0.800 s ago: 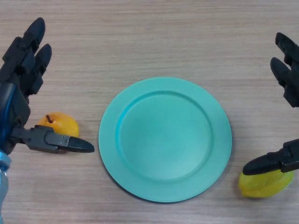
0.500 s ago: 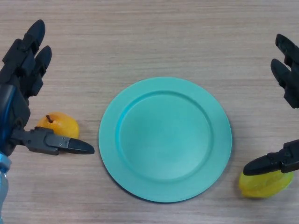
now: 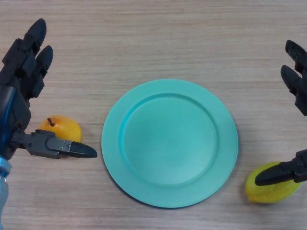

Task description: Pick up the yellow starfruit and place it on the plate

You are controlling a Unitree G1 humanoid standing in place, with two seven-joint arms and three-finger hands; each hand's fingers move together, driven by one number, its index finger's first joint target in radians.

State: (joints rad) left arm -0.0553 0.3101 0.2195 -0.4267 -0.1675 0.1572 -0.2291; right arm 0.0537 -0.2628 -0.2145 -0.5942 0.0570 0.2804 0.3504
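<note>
Two spread hands: right hand [image 3: 293,172] hovers over the starfruit [image 3: 269,184], ungrasped; next it must close, then lift toward the plate [image 3: 169,143].

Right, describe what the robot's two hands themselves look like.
Both are black. The left hand has thick, blocky segmented fingers with rounded tips, a tapered thumb, and a blue part at the wrist by the picture's left edge. The right hand shows the same chunky black fingers and pointed thumb; its wrist is out of view.
</note>
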